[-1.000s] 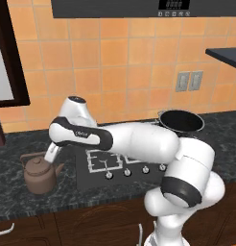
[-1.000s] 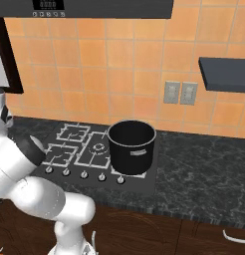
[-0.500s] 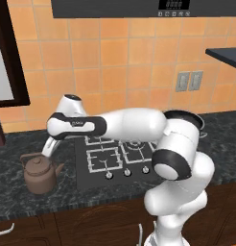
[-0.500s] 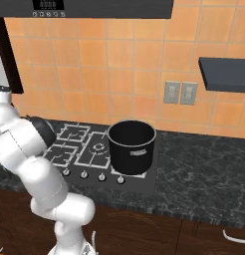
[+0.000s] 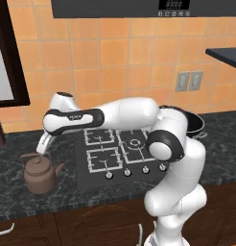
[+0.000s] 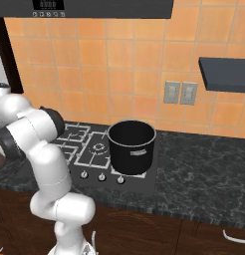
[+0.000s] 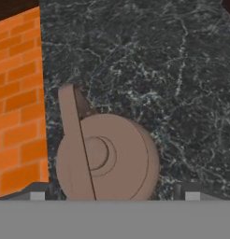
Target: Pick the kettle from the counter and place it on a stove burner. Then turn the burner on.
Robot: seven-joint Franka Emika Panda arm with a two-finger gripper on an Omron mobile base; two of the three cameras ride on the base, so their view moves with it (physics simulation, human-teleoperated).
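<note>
Gripper (image 5: 41, 148) hanging just above the kettle (image 5: 40, 173), its fingers spread apart and holding nothing.
Kettle is sitting upright on the dark marbled tabletop (image 5: 14, 197), left of the black cooktop (image 5: 121, 154), spout pointing right.

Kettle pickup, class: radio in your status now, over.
Gripper above the kettle, not gripping, jaw state unclear. Kettle upright on the counter, left of cooktop. Black pot occupies one burner; front-left burner free.
</note>
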